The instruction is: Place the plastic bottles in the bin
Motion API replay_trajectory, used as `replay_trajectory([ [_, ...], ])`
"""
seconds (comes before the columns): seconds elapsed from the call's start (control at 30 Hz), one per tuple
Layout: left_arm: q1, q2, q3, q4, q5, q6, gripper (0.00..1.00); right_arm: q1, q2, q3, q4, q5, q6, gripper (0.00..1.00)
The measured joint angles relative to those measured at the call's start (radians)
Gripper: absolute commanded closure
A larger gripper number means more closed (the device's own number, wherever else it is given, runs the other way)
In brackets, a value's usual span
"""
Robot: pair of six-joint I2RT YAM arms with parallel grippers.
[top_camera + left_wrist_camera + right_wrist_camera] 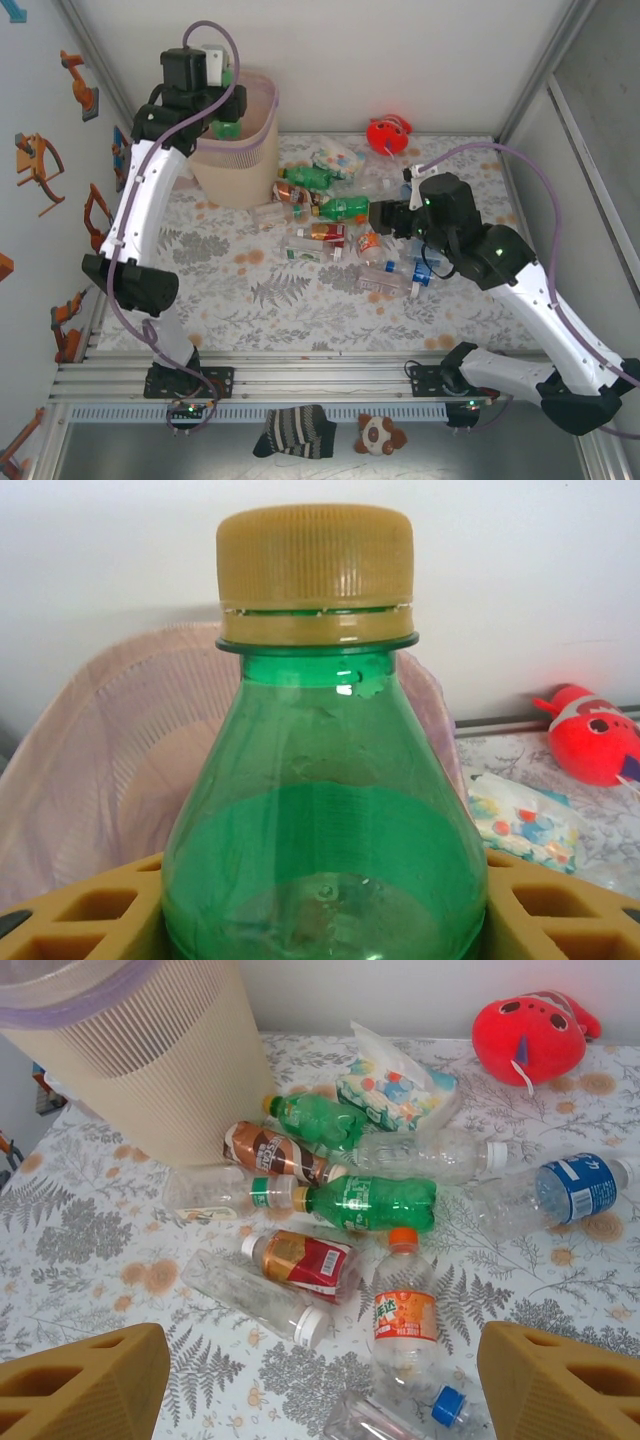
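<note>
1. Left gripper (222,100) is at 10 o'clock of the table in the top view, up above the bin (240,150). Its jaws are partly closed and clamp a green bottle (228,128).
2. In the left wrist view the yellow pads (80,920) press both sides of the green bottle (325,810). Its ribbed gold cap (315,570) points up. The pink bin (100,750) sits behind and below the bottle.
3. The bin stands upright on the patterned table (300,300) at 10 o'clock, its rim open. I cannot tell what is inside it.
4. The rest of the plastic bottles (340,225) lie in a loose pile from the table's centre toward 1 o'clock, just right of the bin.
5. Pile in the right wrist view, all lying flat:
   - clear bottle (215,1192) at 9 o'clock
   - brown-label bottle (275,1150) touching the bin's (150,1070) base
   - second green bottle (315,1120) at 11 o'clock
   - third green bottle (370,1203) in the centre
   - red-label bottle (300,1260) just below the third green bottle
   - orange-cap bottle (405,1310) at 6 o'clock
   - blue-label bottle (560,1190) at 3 o'clock
6. A patterned packet (395,1090) lies at 12 o'clock of the pile, touching the second green bottle.
7. Right gripper (385,215) hovers at the pile's 3 o'clock edge in the top view. Its jaws are spread wide and grip nothing.
8. In its wrist view the two yellow fingers (80,1380) sit at the frame's 7 and 5 o'clock corners. The bottles lie below and beyond them.
9. A red toy (388,133) sits at 1 o'clock by the far wall, apart from the pile.
</note>
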Motion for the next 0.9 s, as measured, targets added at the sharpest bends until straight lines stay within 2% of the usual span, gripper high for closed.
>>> replay_trajectory([
  [0.53,0.072,0.300,0.191,-0.014,0.189,0.074,0.47,0.000,-0.012,0.008,-0.019,0.000,0.027,0.21],
  [0.9,0.078,0.394,0.213,-0.103,0.257,0.084,0.48,0.000,-0.018,0.007,-0.019,-0.001,0.053,0.22],
])
